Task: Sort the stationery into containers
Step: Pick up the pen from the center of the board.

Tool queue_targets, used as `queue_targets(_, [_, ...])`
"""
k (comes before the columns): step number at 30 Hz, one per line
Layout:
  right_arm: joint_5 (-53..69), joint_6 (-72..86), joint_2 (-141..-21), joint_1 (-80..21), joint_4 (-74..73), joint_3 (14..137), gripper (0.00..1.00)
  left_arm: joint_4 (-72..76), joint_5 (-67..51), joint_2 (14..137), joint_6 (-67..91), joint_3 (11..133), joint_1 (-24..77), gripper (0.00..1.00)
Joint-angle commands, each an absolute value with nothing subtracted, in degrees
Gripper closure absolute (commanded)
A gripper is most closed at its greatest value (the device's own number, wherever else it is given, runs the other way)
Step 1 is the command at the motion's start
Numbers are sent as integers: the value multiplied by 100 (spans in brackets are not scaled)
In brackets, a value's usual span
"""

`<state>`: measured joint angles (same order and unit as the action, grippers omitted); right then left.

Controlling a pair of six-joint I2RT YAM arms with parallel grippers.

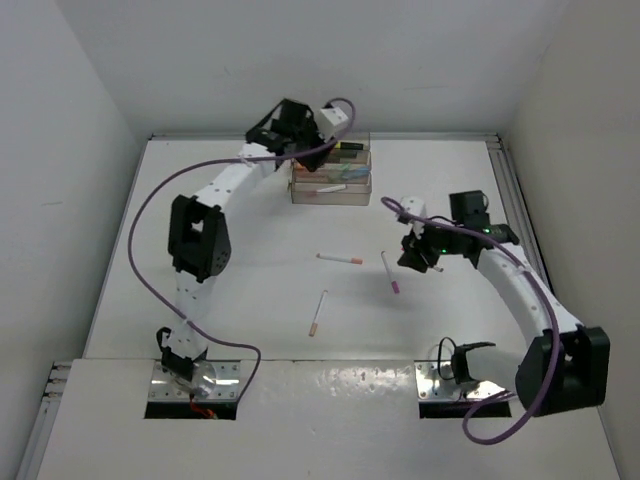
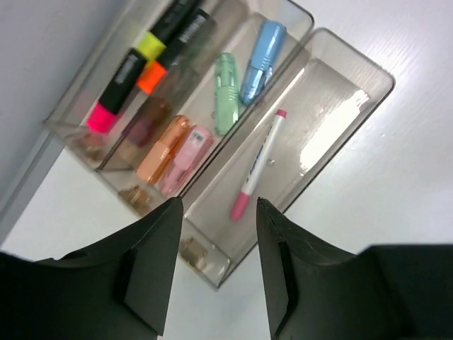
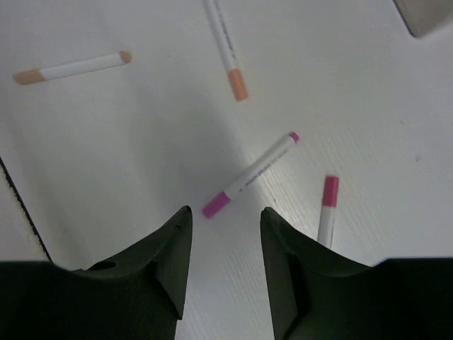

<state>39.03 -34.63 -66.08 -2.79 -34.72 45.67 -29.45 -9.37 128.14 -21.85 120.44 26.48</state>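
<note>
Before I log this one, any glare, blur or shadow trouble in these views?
Left wrist: white glare on the floor of the front tray, highlighters sharp. Right wrist: a soft grey shadow across the table, pens crisp. Top external: even light, the pens small but distinct.

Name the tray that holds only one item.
The front tray: a single pink-capped white pen lies in it, while the trays behind it hold several highlighters and pastel pieces.
</note>
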Motion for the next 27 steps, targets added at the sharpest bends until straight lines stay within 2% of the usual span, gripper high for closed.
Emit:
queue_targets(1, [3518, -3543, -7099, -1106, -3138, 5123, 57, -2927, -2247, 11490, -942, 11684, 2032, 48])
queue_targets(6, [2857, -3095, -8347, -2256, -2997, 6116, 58, -2883, -2575, 10338, -606, 10242, 1618, 47])
queue_targets(12, [2189, -3006, -9886, -3005, -2979, 7223, 59, -2856, -2505, 9098, -729, 8650, 1231, 47])
queue_targets(22, [1582, -3041, -11354, -3621, -3093, 8120, 57, -2479, -2935, 7937, -572, 7358, 721, 45])
queue_targets(27, [1433, -3277, -11680, -3656, -3190, 8235, 58, -2531, -3093, 7814, -571, 7260, 598, 45])
